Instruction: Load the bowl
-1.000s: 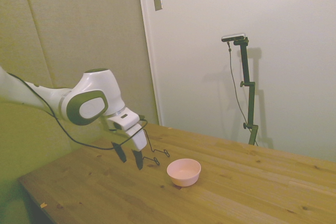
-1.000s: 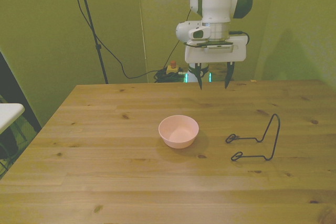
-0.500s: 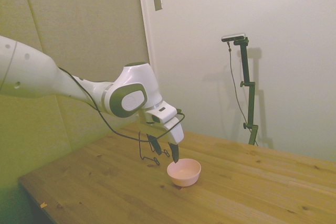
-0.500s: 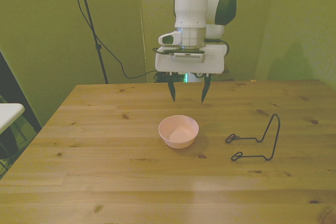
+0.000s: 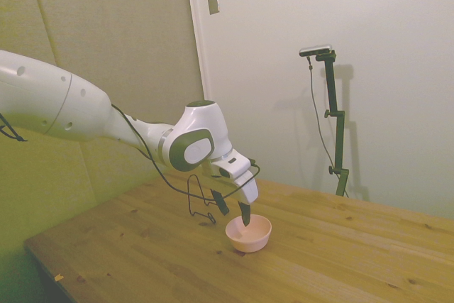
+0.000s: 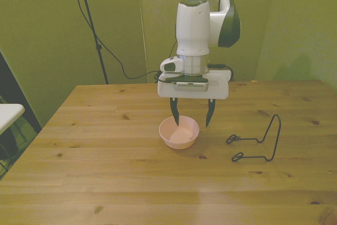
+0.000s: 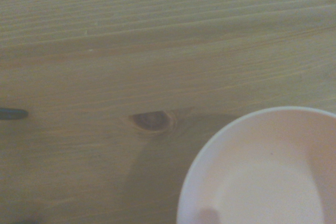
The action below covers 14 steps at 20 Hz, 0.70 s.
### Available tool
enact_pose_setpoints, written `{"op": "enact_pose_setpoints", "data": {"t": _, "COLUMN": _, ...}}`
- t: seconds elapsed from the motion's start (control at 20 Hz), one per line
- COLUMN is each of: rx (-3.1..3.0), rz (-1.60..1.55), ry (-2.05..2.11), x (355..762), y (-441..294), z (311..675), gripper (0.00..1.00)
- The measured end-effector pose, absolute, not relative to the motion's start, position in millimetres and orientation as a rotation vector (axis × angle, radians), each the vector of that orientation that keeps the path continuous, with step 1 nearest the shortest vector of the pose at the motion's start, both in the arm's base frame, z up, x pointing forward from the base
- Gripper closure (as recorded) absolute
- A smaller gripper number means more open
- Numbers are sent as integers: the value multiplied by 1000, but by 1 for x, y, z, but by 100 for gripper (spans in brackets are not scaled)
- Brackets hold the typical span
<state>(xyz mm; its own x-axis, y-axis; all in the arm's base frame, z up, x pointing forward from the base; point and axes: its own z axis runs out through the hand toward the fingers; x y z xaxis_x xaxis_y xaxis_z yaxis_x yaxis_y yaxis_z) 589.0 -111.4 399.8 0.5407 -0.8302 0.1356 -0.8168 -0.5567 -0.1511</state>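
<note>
1. Bowl (image 6: pixel 179 132) sits upright near the middle of the table (image 6: pixel 105 172) — small, round, pale pink, shallow, nothing in it.
2. Gripper (image 6: pixel 192 116) points straight down over the bowl's right rim, fingers spread wide — holding nothing.
3. Black wire rack (image 6: pixel 256 140) stands apart, toward the front view's right.

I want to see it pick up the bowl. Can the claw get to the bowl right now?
Probably yes. The claw is open and hangs right at the pink bowl, one finger over the inside and one past the rim. Nothing sits between them, and the wire rack stands off to the side.
</note>
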Motion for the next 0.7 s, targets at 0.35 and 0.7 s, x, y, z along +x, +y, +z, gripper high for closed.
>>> {"op": "enact_pose_setpoints", "data": {"t": 0.35, "rx": -2723, "rz": -240, "ry": 1437, "x": 605, "y": -106, "z": 365, "gripper": 100}}
{"op": "enact_pose_setpoints", "data": {"t": 0.7, "rx": -2711, "rz": -209, "ry": 1446, "x": 608, "y": -103, "z": 354, "gripper": 100}}
